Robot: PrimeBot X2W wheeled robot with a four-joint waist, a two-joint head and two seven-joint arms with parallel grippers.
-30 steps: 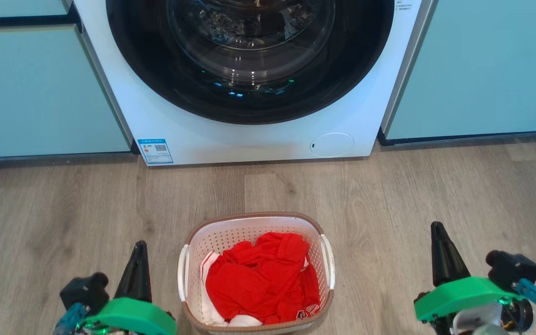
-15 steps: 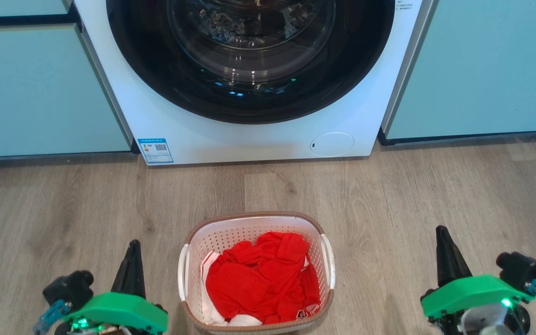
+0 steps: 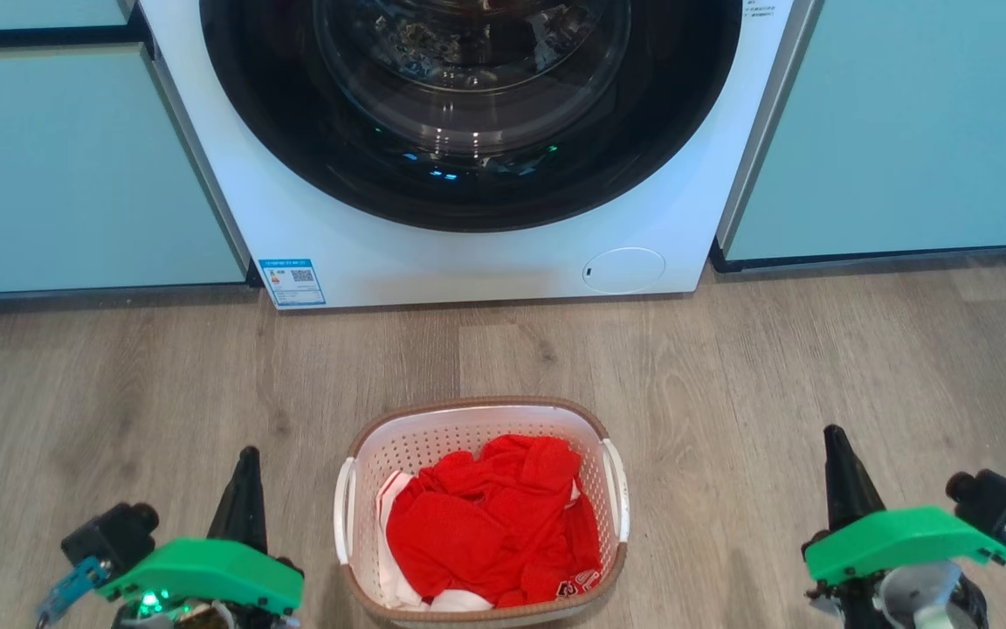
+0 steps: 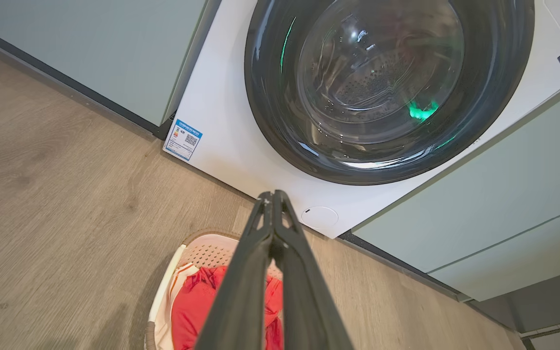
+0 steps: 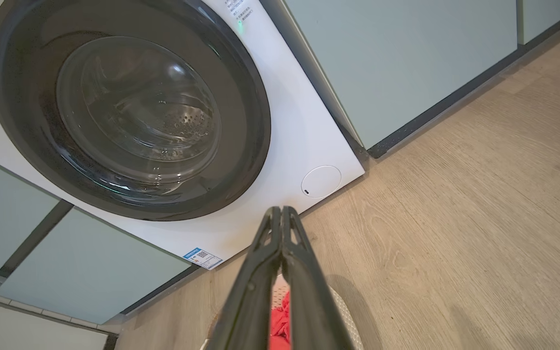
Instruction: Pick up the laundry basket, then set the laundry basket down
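Entry, both arms at rest height.

Head view: the laundry basket (image 3: 442, 441) stands on the wood floor (image 3: 730, 367) in front of the washing machine (image 3: 468, 262), centred under its door. Brown rim, white perforated walls, a heap of red cloth (image 3: 485, 524) inside with some white fabric at its left edge. Both white handles are visible here, the left handle (image 3: 344, 511) and the right handle (image 3: 618, 502).

My left pincer (image 3: 247, 459) points up the floor just beside the left handle, not touching it. My right pincer (image 3: 835, 437) is well apart from the basket on the other side. Each reads as one dark spike from this angle.

Left wrist view: my two fingers meet along their length and at the tips, so that pincer is closed and holds nothing. They cross over the basket's far rim; the left handle, some wall and the red cloth sit on either side of them. A green glint lies on the door glass (image 4: 379, 73). The blue label (image 4: 183, 139) is at the machine's lower corner.

Right wrist view: fingers again pressed tip to tip, closed and empty. A sliver of red shows in the gap low between them. The pale perforated curve to their right is probably the basket wall; too little is exposed to be sure. This angle gives the round cover (image 5: 321, 181) on the machine front and the pale cabinet (image 5: 396, 63) beside it.

Basket untouched by either pincer.
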